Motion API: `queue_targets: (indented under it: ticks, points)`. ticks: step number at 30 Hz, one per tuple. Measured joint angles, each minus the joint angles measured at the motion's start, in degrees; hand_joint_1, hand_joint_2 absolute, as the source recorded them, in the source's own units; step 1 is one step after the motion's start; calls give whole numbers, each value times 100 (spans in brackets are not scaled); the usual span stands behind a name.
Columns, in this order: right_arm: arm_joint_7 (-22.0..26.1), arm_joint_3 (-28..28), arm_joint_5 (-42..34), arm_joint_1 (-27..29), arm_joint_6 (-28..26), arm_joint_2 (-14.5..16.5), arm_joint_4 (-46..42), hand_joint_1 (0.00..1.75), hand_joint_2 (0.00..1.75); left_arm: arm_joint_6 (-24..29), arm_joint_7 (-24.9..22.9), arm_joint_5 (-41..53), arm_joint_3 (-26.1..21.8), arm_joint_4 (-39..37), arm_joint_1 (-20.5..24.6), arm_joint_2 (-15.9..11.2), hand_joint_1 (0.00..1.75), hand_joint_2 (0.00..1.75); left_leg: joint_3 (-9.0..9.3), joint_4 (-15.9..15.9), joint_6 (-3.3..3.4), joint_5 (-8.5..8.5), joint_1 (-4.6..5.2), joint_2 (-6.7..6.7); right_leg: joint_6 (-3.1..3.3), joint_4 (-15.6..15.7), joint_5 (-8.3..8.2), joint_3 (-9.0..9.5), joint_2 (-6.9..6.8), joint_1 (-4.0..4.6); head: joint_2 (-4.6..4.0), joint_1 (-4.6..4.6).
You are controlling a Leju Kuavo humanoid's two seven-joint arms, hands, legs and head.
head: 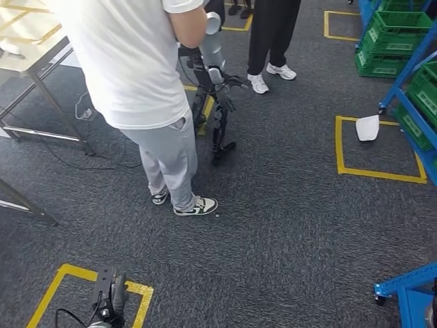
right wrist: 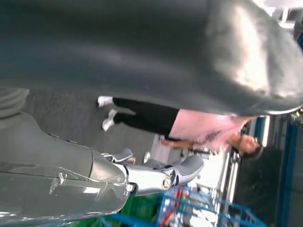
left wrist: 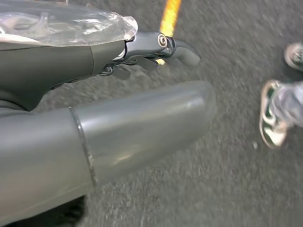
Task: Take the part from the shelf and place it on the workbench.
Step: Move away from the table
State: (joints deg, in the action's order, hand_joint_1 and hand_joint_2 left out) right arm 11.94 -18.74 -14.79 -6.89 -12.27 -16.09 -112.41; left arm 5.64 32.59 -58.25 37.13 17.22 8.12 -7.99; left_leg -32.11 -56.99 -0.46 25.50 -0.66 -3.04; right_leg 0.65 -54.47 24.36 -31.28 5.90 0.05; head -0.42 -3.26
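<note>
fingers (left wrist: 178,49) of the left hand (left wrist: 136,127) lie stretched out and slightly apart over the grey carpet, clamped on nothing, the thick thumb alongside them. the right hand (right wrist: 143,175) looks the same in its wrist view: fingers (right wrist: 185,168) extended and loose, nothing between them. both arms seem to hang at the sides, probably because the robot is walking or turning and has no load yet.

in the head view the left hand (head: 109,295) hangs low over a yellow floor marking (head: 51,290). a person in a white shirt (head: 134,61) stands just ahead, partly covering another robot (head: 216,96) beyond. a second person in dark trousers (head: 270,34) stands farther off.

the blue shelf (head: 407,102) with green crates (head: 394,34) runs along the right edge, and a blue frame corner (head: 407,290) juts in near the right hand's side. i cannot tell which item is the part; it is presumably in the crates, so the task is at its start. a white piece (head: 367,128) lies on the floor by the shelf foot. a worktop (head: 26,41) stands at the far left, well apart from the shelf.

open carpet (head: 289,225) lies between the person and the shelf, the freest way; the blue frame corner is the edge to mind.
</note>
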Motion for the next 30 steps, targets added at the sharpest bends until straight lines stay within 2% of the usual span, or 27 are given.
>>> queue_targets:
  ticks: [1,2,3,4,6,7,8,9,10,11,12,13,15,16,17,18,19,20,21,23,24,25,26,27,28,29,30]
  points:
    - [-8,4,19,8,-4,-1,-3,0,0,2,0,8,0,0,5,-4,0,0,89,204,14,-46,1,-69,-26,-4,0,-16,63,-4,0,1]
    - [-18,10,36,26,-9,-1,-11,0,0,2,-1,18,0,0,15,-3,0,0,113,261,24,-28,6,-56,-61,-3,-5,-33,126,-12,0,2]
    - [-29,21,55,56,-17,-2,-32,0,0,2,-5,33,0,1,30,7,0,0,123,283,40,-34,4,7,-98,4,-12,-61,181,-23,0,2]
    - [-40,37,78,102,-31,-5,-61,0,0,2,-11,56,0,1,47,18,0,0,141,307,64,-43,0,75,-130,-18,1,-87,148,-27,0,0]
    - [-69,101,132,212,-61,-25,-148,0,0,2,-45,139,2,2,80,39,0,0,178,354,126,-55,-18,210,-181,-336,189,-254,-136,-12,0,38]
    - [-86,149,157,289,-71,-35,-195,0,0,2,-74,187,4,2,90,48,0,0,193,362,150,-49,-13,275,-200,-685,369,-403,-323,-17,0,59]
    - [-103,203,178,380,-75,-44,-246,0,0,2,-109,237,9,2,97,58,0,0,202,361,169,-37,-5,336,-223,-1110,565,-603,-447,-28,0,83]
    - [-115,260,191,484,-71,-50,-293,0,0,3,-146,275,15,2,104,73,0,0,211,360,175,-25,1,400,-245,-1501,713,-790,-500,-47,0,88]
    - [-127,315,198,586,-63,-57,-337,0,0,7,-174,304,25,2,114,89,0,0,222,358,173,-12,5,464,-264,-1746,771,-912,-524,-65,0,89]
    - [-135,369,202,668,-54,-68,-379,0,0,12,-196,325,36,3,130,108,0,0,238,356,163,5,6,534,-279,-1751,708,-919,-541,-82,0,90]
    - [-141,420,203,723,-44,-80,-420,0,0,16,-210,340,48,3,151,127,0,0,265,356,149,26,5,605,-288,-1512,543,-801,-572,-95,0,90]
    - [-144,468,203,765,-37,-93,-467,0,0,20,-220,353,61,4,176,144,0,0,302,355,128,54,6,678,-291,-1084,320,-581,-656,-104,0,91]
    - [-155,543,203,823,-34,-114,-559,0,0,20,-232,379,89,4,226,162,0,0,367,348,73,111,31,810,-263,-303,52,-163,-883,-71,0,98]
    - [-164,571,203,860,-44,-127,-604,0,0,15,-238,391,102,4,249,165,0,0,386,344,45,130,45,869,-233,-107,15,-57,-946,-50,0,97]
    - [-180,594,201,905,-58,-140,-644,0,0,10,-244,402,113,5,271,167,0,0,395,343,21,140,60,927,-197,-64,37,-38,-936,-22,0,94]
    - [-195,615,198,956,-75,-159,-686,0,0,3,-250,410,122,6,294,170,0,0,404,344,-2,147,63,991,-153,-59,25,-43,-858,-19,0,88]
    - [-205,634,196,1004,-91,-177,-730,0,0,-4,-255,416,130,9,317,174,0,0,416,341,-34,170,50,995,-118,-47,15,-46,-791,-22,0,82]
    - [-210,652,193,1036,-106,-193,-775,0,0,-9,-260,420,137,14,337,179,0,0,401,278,-66,232,39,918,-82,-28,1,-44,-725,-28,0,78]
    - [-208,665,192,1052,-121,-207,-815,0,0,-15,-269,424,141,17,353,181,0,0,328,91,-92,360,26,778,-47,-8,-14,-39,-664,-41,0,66]
    - [-196,682,193,1076,-158,-219,-873,0,0,-30,-294,438,145,22,362,184,0,0,-18,-653,-110,738,14,464,-2,10,-32,-41,-547,-45,0,40]
    - [-189,684,195,1098,-174,-222,-890,0,0,-43,-309,448,148,22,356,185,0,0,-238,-1084,-109,905,13,388,9,10,-34,-45,-482,-39,0,32]
    - [-182,685,198,1125,-188,-223,-906,0,0,-54,-317,458,149,22,349,186,0,0,-408,-1385,-103,980,14,357,16,9,-35,-47,-410,-33,0,31]
    - [-173,686,201,1151,-197,-225,-922,0,0,-63,-321,466,150,22,345,187,0,0,-487,-1475,-92,935,14,340,20,8,-36,-46,-330,-28,0,30]
    - [-165,687,202,1170,-202,-227,-935,0,0,-67,-321,473,151,22,348,187,0,0,-450,-1318,-72,774,15,323,20,7,-38,-42,-247,-25,0,28]
    - [-157,688,203,1181,-203,-228,-944,0,0,-68,-321,477,151,22,356,185,0,0,-314,-967,-44,540,16,277,18,5,-40,-36,-166,-24,0,27]
    - [-150,690,203,1187,-204,-230,-950,0,0,-68,-321,480,151,22,367,178,0,0,-135,-531,-10,307,17,157,13,2,-42,-35,-92,-25,0,25]
    - [-143,693,203,1187,-204,-232,-952,0,0,-68,-321,483,151,22,379,171,0,0,26,-135,17,148,8,32,1,-11,-42,-45,-20,-18,0,25]
